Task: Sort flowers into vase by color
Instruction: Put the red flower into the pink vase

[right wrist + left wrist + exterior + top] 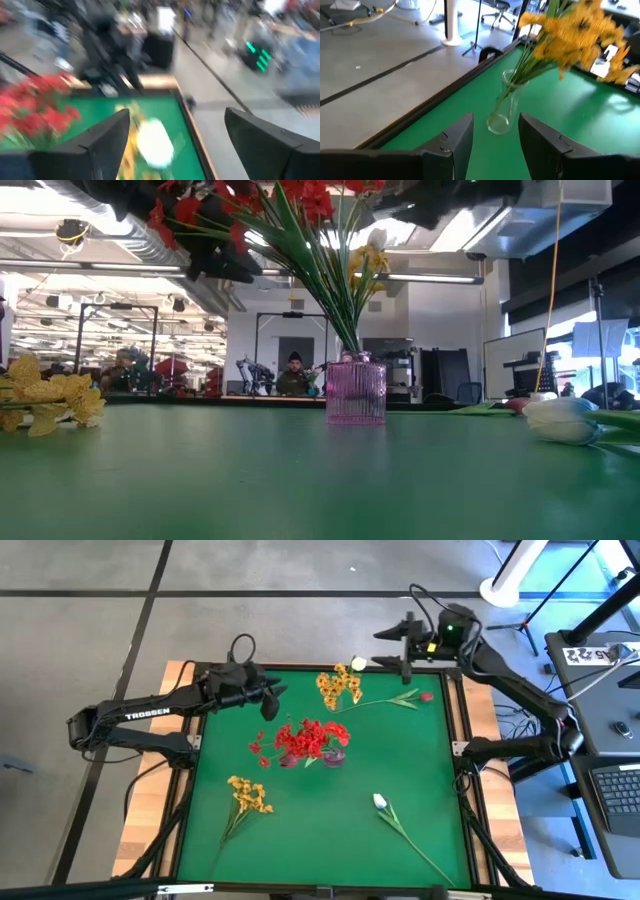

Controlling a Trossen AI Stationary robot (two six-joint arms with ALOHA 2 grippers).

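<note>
Fingers of the right gripper point(403, 648) stand wide apart over the table's point(420, 800) far edge, right of centre, above a white tulip bud point(359, 663). Left gripper point(272, 693), fingers apart and empty, hovers near the far edge, facing a clear vase point(502, 111) of yellow-orange flowers point(338, 685). Red flowers point(305, 739) fill the central purple vase point(355, 390).

You have two vases on the green table: one ribbed pink glass vase point(355, 390) packed with red blossom flowers point(310, 738), and one clear glass vase point(504, 107) holding yellow-orange blossom flowers point(340, 685). Lying loose are one yellow-orange spray point(248, 794), one white tulip bud point(381, 802) and one dark red tulip bud point(425, 697).
</note>
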